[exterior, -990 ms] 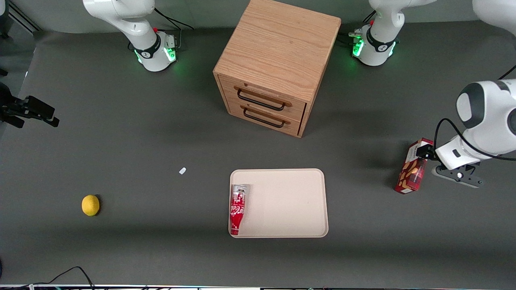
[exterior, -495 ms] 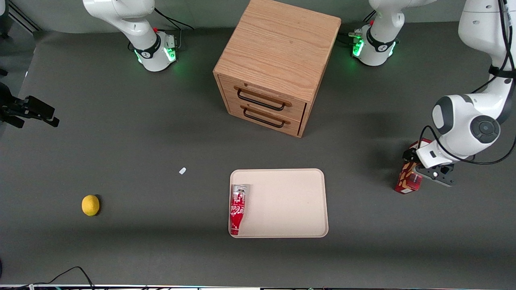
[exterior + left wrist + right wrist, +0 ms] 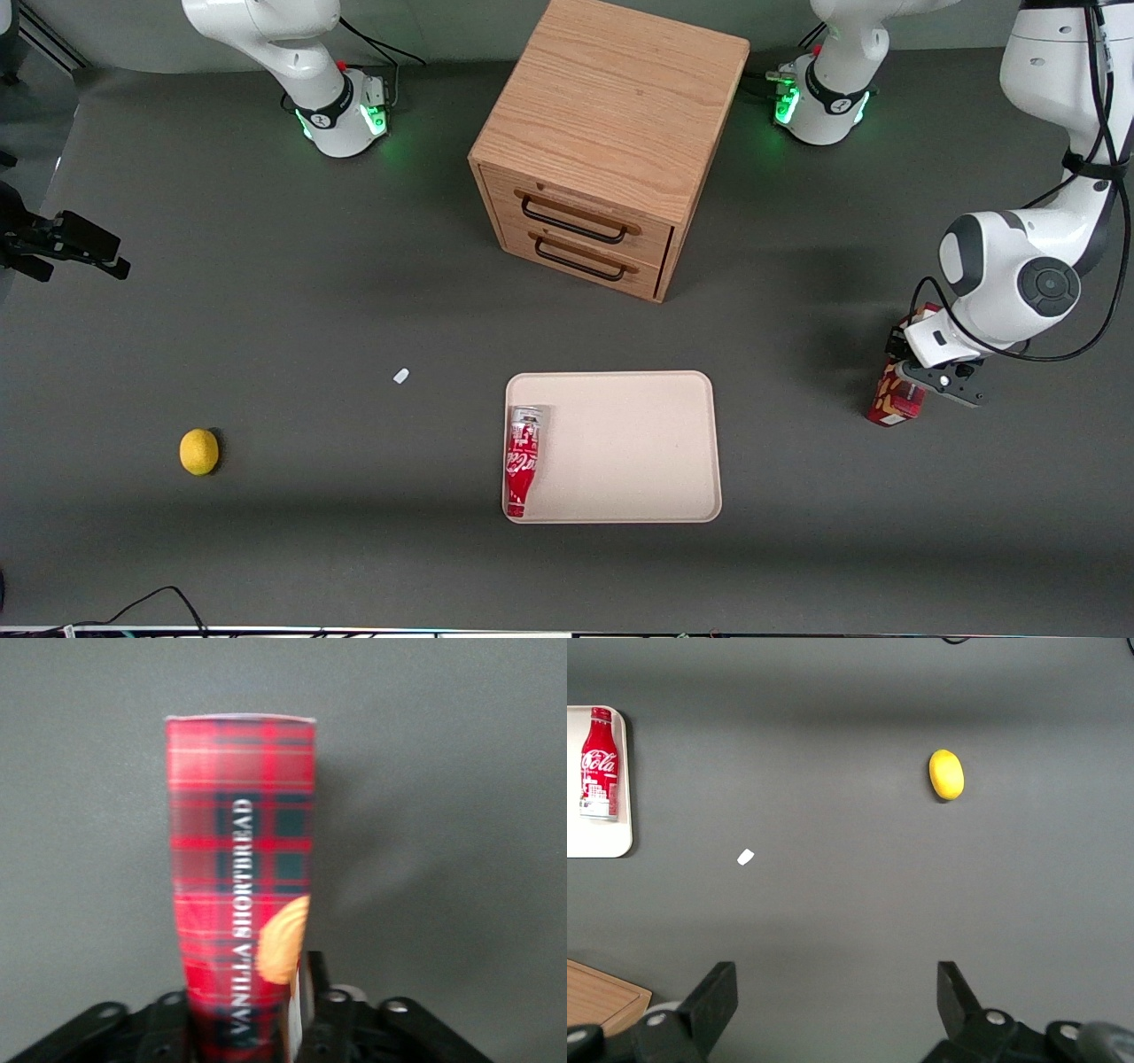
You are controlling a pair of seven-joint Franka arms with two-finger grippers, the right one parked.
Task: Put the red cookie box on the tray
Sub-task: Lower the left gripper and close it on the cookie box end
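Dark grey matte tabletop (image 3: 266,310) under me; wooden two-drawer cabinet (image 3: 602,142) centred, farther from front camera; soft overhead light.

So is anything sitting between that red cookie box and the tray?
No: the front view shows only bare dark table between the red cookie box, where the gripper is, and the tray.

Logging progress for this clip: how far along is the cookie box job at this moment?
Early stage. Done: the left arm's tool has reached the red cookie box, toward the working arm's end of the table; the wrist view shows the box between its fingers. In hand: securing the grasp; the box looks not yet lifted. Left: carrying it to the tray, which holds only a red bottle.
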